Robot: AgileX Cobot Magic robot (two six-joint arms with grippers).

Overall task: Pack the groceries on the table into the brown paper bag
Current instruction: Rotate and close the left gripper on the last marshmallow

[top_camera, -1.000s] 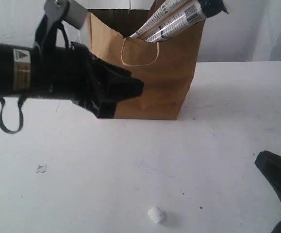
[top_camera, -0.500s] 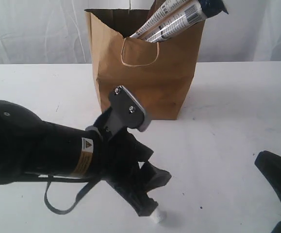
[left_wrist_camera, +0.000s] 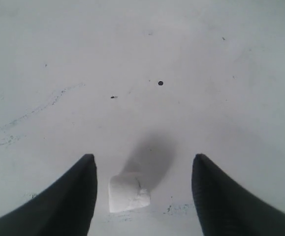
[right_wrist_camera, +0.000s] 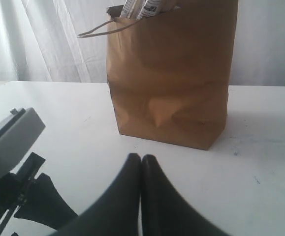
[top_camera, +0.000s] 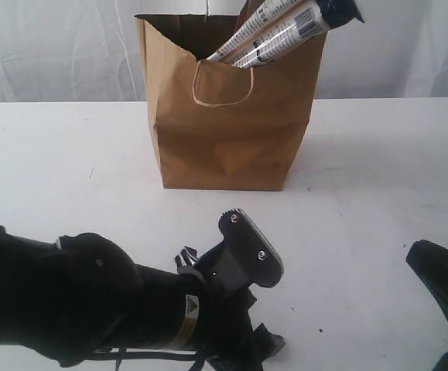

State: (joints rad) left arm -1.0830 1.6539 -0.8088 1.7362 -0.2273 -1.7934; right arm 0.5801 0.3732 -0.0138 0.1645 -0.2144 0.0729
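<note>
A small white marshmallow (left_wrist_camera: 127,192) lies on the white table (top_camera: 378,162). My left gripper (left_wrist_camera: 143,157) is low over it, open, one finger on each side and neither touching it. In the exterior view the left arm (top_camera: 92,309) reaches along the front edge and hides the marshmallow. The brown paper bag (top_camera: 227,116) stands upright at the back, with long noodle packs (top_camera: 285,27) sticking out of its top. My right gripper (right_wrist_camera: 141,158) is shut and empty. It is held up above the table at the front right (top_camera: 421,256) and faces the bag (right_wrist_camera: 172,73).
A white curtain (top_camera: 53,46) hangs behind the table. The bag's cord handle (top_camera: 222,83) loops over its front face. The left arm's grey camera mount (top_camera: 248,247) stands between the bag and the front edge, and the table shows small dark specks (left_wrist_camera: 160,82).
The left arm swung down from beside the bag to the table's front, over the marshmallow, and its jaws opened wider. The right gripper has not moved.
</note>
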